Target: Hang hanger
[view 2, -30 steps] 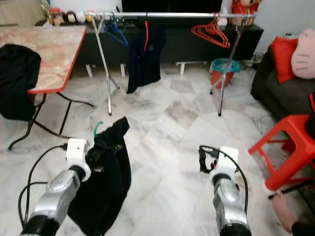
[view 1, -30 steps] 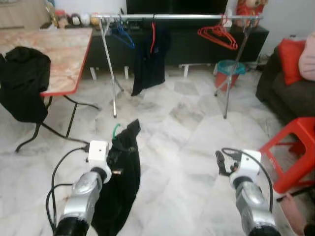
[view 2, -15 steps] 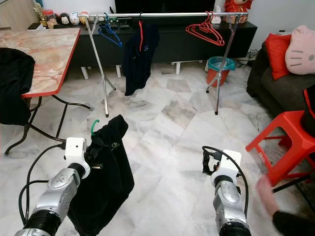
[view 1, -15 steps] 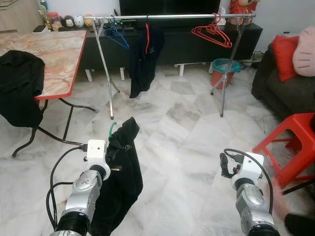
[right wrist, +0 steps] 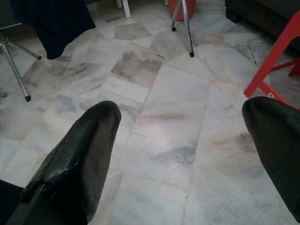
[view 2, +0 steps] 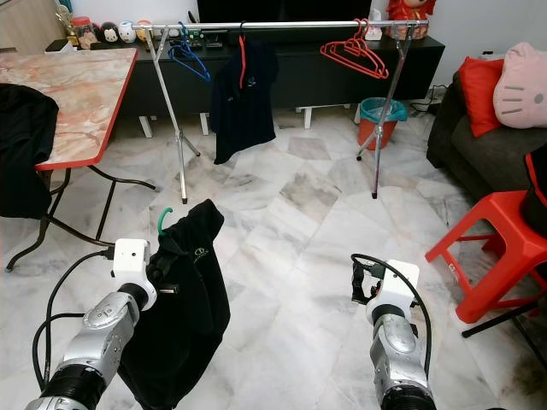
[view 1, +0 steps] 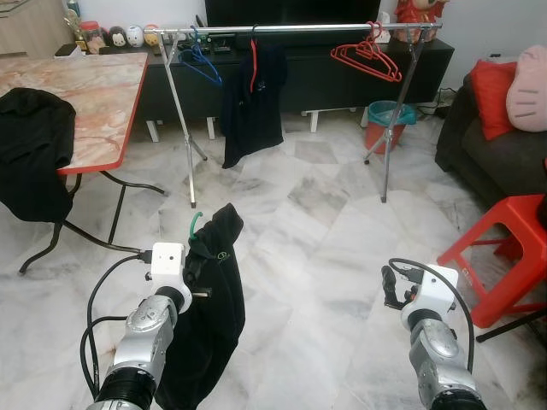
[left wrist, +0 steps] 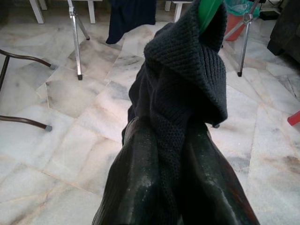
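We've turned slightly right; left gripper (left wrist: 171, 154) jaws stay clamped on sweater (view 1: 209, 307) with hanger (view 1: 195, 224); right gripper (right wrist: 187, 154) jaws apart, idle.

Head stereo pair: both eyes look forward and down from above the arms, sharing the marble floor (view 1: 325, 256) and the clothes rail (view 1: 299, 29) far off at 12 o'clock, red stool (view 2: 496, 248) at 3 o'clock. Left wrist camera: close along its fingers (left wrist: 140, 187), facing the rail's legs. Right wrist camera: well above the floor, facing the same rail legs (right wrist: 186, 28) and stool.
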Tool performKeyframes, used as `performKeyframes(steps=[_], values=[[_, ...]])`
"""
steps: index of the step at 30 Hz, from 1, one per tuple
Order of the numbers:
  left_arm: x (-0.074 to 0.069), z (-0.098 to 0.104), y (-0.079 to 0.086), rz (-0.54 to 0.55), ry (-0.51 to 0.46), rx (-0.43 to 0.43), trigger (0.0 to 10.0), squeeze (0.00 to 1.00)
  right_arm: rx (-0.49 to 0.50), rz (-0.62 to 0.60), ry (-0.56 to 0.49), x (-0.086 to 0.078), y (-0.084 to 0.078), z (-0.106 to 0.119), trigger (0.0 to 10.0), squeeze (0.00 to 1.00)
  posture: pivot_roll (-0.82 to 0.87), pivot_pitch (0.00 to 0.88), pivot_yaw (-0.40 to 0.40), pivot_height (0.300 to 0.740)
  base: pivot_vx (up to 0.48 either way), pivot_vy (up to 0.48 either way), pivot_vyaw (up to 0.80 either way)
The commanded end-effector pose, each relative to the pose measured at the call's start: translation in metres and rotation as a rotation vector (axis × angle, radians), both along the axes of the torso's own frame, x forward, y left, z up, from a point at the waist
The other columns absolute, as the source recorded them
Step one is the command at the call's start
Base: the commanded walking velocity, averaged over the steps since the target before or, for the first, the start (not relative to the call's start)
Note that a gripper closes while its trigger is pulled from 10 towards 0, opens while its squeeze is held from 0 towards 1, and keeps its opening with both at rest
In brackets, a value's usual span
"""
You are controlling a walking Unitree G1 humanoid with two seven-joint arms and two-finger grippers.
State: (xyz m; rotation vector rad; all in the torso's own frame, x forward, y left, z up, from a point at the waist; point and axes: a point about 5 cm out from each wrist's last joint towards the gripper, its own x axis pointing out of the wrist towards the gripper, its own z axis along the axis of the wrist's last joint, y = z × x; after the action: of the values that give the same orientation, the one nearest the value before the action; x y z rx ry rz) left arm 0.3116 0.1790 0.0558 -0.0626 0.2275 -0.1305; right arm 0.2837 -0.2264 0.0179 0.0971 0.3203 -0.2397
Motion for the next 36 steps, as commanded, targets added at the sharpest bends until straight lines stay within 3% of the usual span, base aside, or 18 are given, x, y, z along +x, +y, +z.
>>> performKeyframes(steps=[1,2,3,4,7,11,17,23,30,36], values=[[0.005,0.008,0.001,0.003,-0.04,0.001,10.0,0.0,0.001,-0.009,-0.006,0.001,-0.001,0.001,10.0,0.0,-0.09,0.0,0.042,0.74,0.0,0.0,0.0],[0.008,0.008,0.001,0.006,-0.051,0.012,10.0,0.0,-0.003,-0.015,-0.021,0.003,-0.001,0.002,10.0,0.0,-0.1,0.0,0.045,0.74,0.0,0.0,0.0],[-0.003,-0.001,0.014,0.051,-0.038,0.018,10.0,0.0,-0.046,-0.029,-0.033,-0.005,-0.011,0.0,10.0,0.0,-0.04,0.0,0.031,0.74,0.401,0.0,0.0],[-0.003,-0.001,0.014,0.051,-0.038,0.018,10.0,0.0,-0.046,-0.029,-0.033,-0.005,-0.011,0.0,10.0,0.0,-0.04,0.0,0.031,0.74,0.401,0.0,0.0],[-0.026,-0.015,0.041,0.133,-0.005,0.036,10.0,0.0,-0.103,-0.059,-0.051,-0.02,-0.027,-0.002,10.0,0.0,-0.04,0.0,0.035,0.74,0.4,0.0,0.0],[-0.028,-0.015,0.047,0.142,-0.001,0.04,10.0,0.0,-0.102,-0.066,-0.051,-0.023,-0.028,-0.002,10.0,0.0,-0.03,0.0,0.032,0.74,0.399,0.0,0.0],[-0.032,-0.006,0.063,0.141,-0.027,0.077,10.0,0.0,-0.099,-0.037,-0.032,-0.027,-0.013,-0.011,10.0,0.0,0.03,0.0,0.026,0.74,0.4,0.0,0.0],[-0.047,-0.003,0.082,0.158,-0.03,0.115,10.0,0.0,-0.092,0.008,-0.016,-0.035,-0.001,-0.02,10.0,0.0,0.09,0.0,-0.005,0.74,0.4,0.0,0.0],[-0.058,-0.007,0.089,0.212,-0.025,0.116,10.0,0.0,-0.107,0.039,-0.007,-0.037,-0.005,-0.02,10.0,0.0,0.12,0.0,-0.059,0.74,0.401,0.0,0.0],[-0.062,-0.013,0.076,0.211,-0.015,0.09,10.0,0.0,-0.133,0.011,-0.024,-0.031,-0.022,-0.011,10.0,0.0,0.1,0.0,-0.054,0.74,0.406,0.0,0.0]])
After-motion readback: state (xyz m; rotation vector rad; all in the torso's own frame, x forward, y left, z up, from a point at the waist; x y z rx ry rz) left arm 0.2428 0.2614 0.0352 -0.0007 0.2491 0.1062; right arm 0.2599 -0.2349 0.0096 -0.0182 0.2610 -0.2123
